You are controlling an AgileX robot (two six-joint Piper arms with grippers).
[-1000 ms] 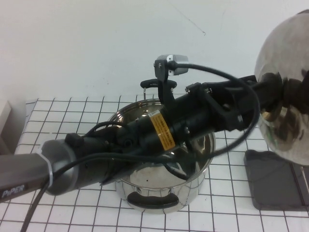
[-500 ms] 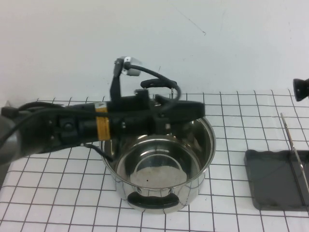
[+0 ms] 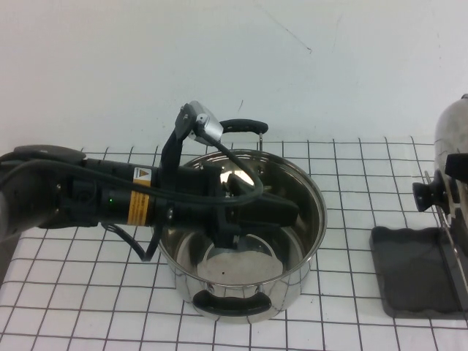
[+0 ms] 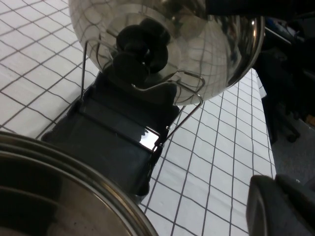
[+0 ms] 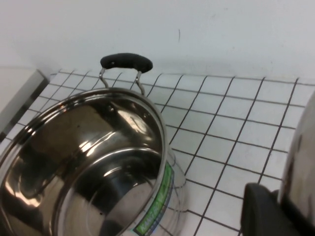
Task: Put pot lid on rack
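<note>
The pot lid (image 3: 455, 146) stands on edge at the far right, its black knob (image 3: 428, 196) facing left, over the rack (image 3: 413, 274). In the left wrist view the lid (image 4: 206, 49) hangs against the rack's wire frame (image 4: 170, 84), above the dark tray base (image 4: 113, 142). My right gripper (image 5: 283, 216) is shut on the lid's rim (image 5: 305, 157); it is outside the high view. My left gripper (image 3: 281, 213) is shut and empty above the open pot, apart from the lid; it also shows in the left wrist view (image 4: 278, 206).
The deep steel pot (image 3: 292, 285) with two black handles stands mid-table under my left arm, left of the rack. Its far handle (image 5: 126, 62) points at the white wall. The table has a white cloth with a black grid.
My left arm has pulled back from the lid's knob at the right to over the pot. The lid, out of view half a second ago, now stands upright at the rack.
</note>
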